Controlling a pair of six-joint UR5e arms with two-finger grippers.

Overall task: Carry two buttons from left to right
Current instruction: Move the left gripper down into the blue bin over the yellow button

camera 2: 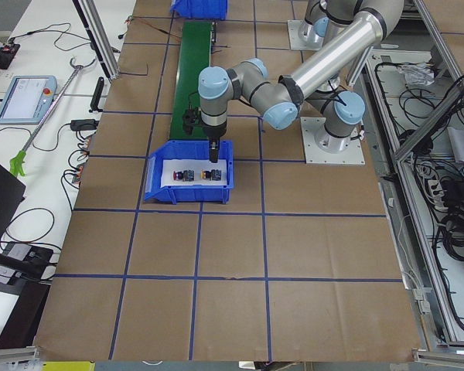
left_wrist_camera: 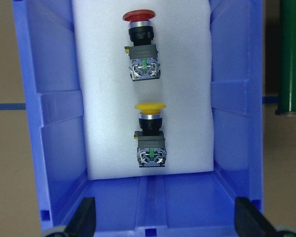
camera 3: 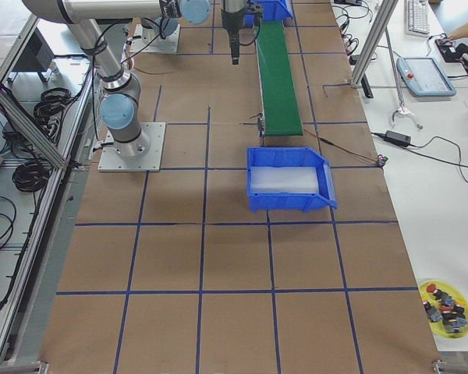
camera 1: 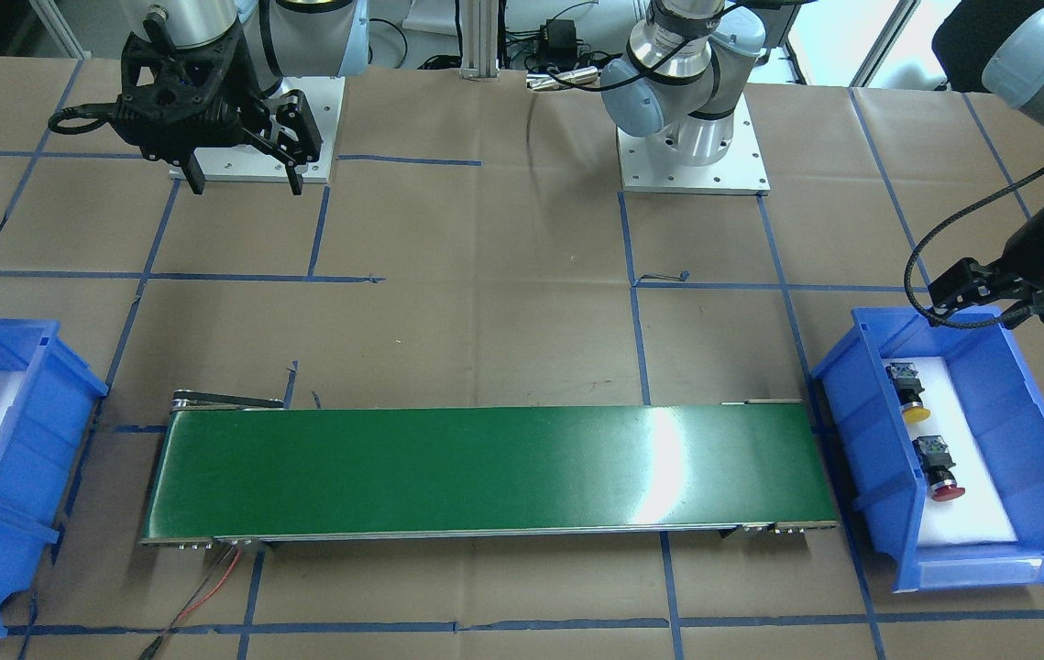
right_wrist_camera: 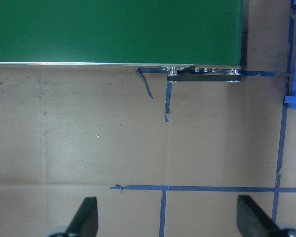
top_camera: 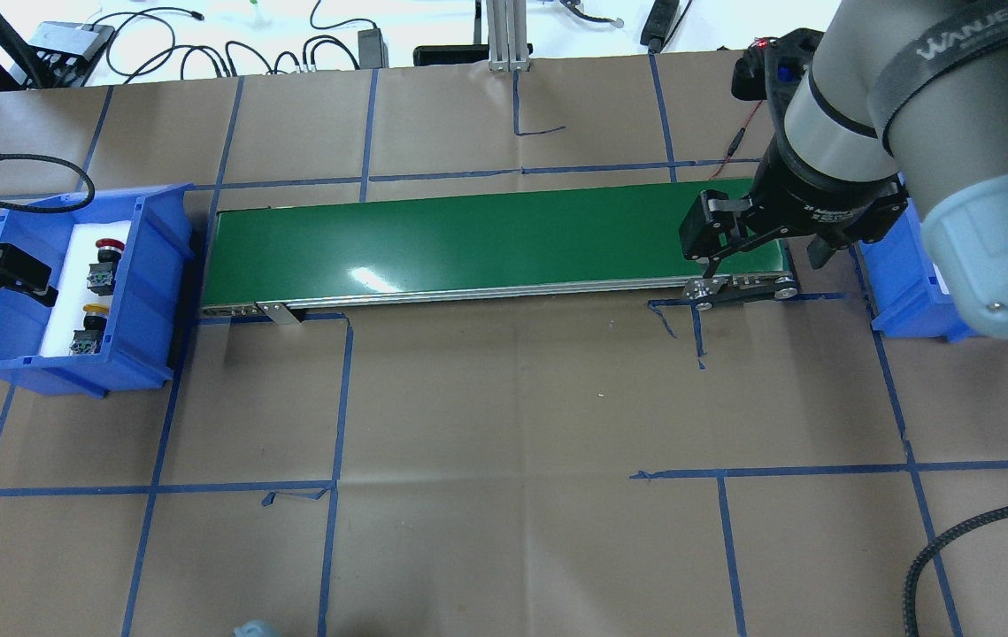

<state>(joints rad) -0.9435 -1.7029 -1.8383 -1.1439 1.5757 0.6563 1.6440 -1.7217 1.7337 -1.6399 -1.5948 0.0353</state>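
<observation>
- Both buttons lie on their sides on the white foam pad [left_wrist_camera: 98,98] in the left bin [left_wrist_camera: 49,123], at the table's [camera 1: 485,321] left edge.
- The yellow-cap button [left_wrist_camera: 149,136] and the red-cap button [left_wrist_camera: 140,47] sit in line, apart and not touching. The yellow one is closer to the robot's edge.
- The left fingers [left_wrist_camera: 85,217] are spread wide and empty, hovering above the bin's near wall. The yellow-cap button is the closest to them.
- The right fingers [right_wrist_camera: 86,217] are also spread and hold nothing. They hang over bare table by the right end of the green conveyor [camera 1: 485,472], near the right bin [camera 1: 27,403].
- Step, as I judge it: the approach for the first pick, with nothing transported yet.
- Next move probably calls for:
  - descending over the yellow-cap button;
  - straddling its block body rather than the round cap;
  - keeping clear of the bin walls while closing.
</observation>
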